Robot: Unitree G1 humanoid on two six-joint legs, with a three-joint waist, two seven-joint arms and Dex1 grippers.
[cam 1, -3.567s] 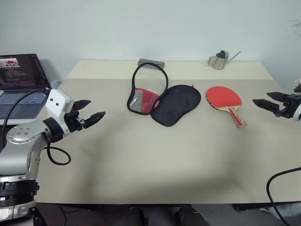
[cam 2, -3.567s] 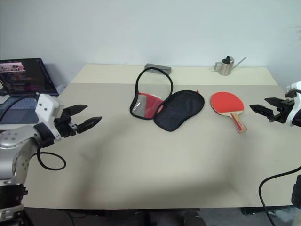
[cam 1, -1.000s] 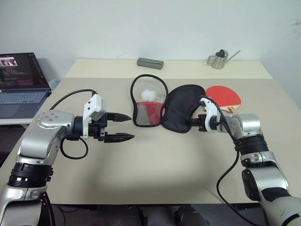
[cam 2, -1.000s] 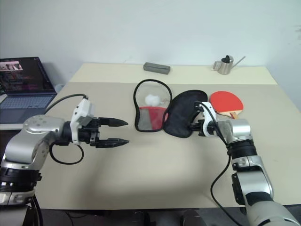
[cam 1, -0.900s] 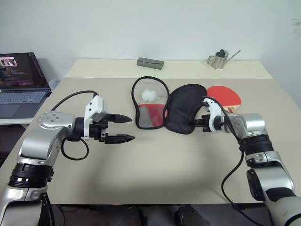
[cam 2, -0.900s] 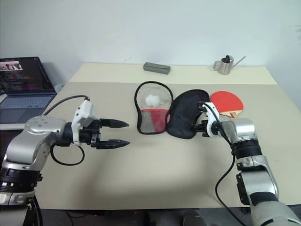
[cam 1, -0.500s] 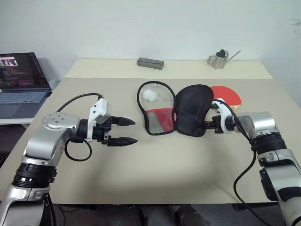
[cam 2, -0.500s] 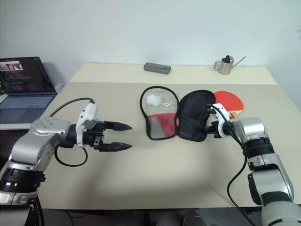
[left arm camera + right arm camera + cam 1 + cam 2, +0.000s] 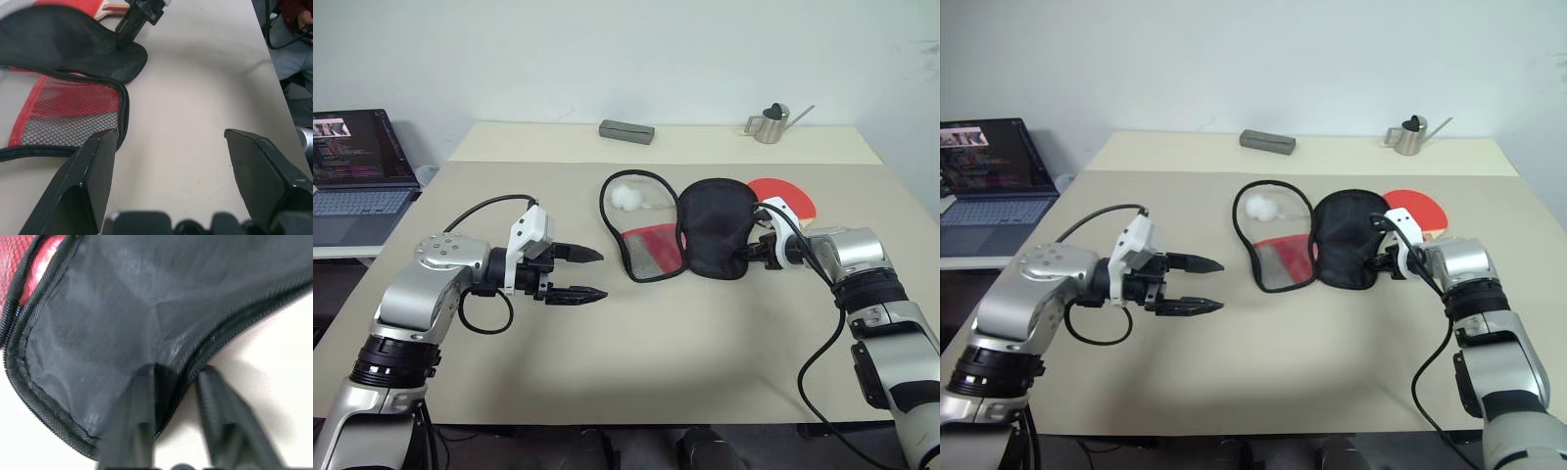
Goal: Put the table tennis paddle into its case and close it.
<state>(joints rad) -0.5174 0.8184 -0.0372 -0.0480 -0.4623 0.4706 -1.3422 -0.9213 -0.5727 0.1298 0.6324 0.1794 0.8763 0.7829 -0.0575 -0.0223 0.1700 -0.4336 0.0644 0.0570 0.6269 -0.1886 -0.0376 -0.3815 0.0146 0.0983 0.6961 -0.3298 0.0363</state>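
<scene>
Case: I see the soft paddle-shaped zip case, black fabric on one flap and red with black mesh on the other, lying unzipped near the middle of the table, towards its far edge.
Handling: I judge it light and floppy (it will fold under a push), so its stitched zip rim is the place to pinch.
Paddle: the flat red-rubber table tennis paddle lies just beyond the black flap, on the table's right side; it looks stiff and light, best taken by its wooden handle.
Right gripper: fingers parted a little astride the black flap's rim, no firm pinch.
Left gripper: spread wide, empty, near the mesh flap.
Change: since a second ago the case has slid right and swung round, and the right fingers have loosened.
</scene>
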